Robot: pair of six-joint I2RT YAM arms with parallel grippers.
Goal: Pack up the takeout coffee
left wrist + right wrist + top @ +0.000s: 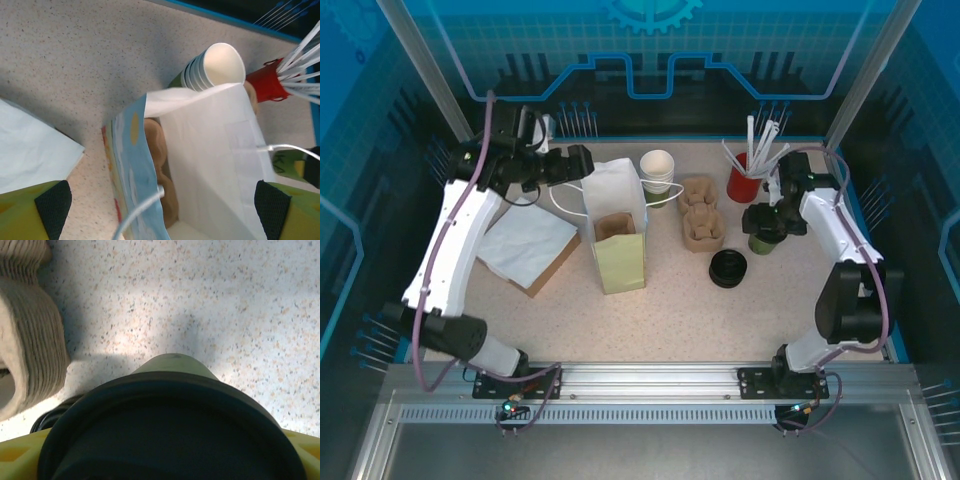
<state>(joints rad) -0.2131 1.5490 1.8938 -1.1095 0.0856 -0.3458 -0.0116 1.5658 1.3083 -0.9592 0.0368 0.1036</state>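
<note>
The takeout coffee [761, 238], an olive-green cup under a round black lid [172, 430], is at the right of the table, and my right gripper [765, 218] is open around it at the lid. In the right wrist view the lid hides most of the cup body [175, 365], with yellow fingers [15, 457] at the bottom corners. An open paper bag [617, 190] stands mid-table with a brown pulp carrier [615, 227] inside. My left gripper [578, 163] is at the bag's back left rim, open. Its pads [52, 202] are spread wide on either side of the bag mouth [210, 150].
A stack of lidless cups [658, 172] stands behind the bag. Brown pulp carriers [701, 215] are piled between bag and coffee. A stack of black lids [728, 268] lies in front of them. A red cup of straws [744, 182] stands at the back right, and flat bags [528, 245] lie left.
</note>
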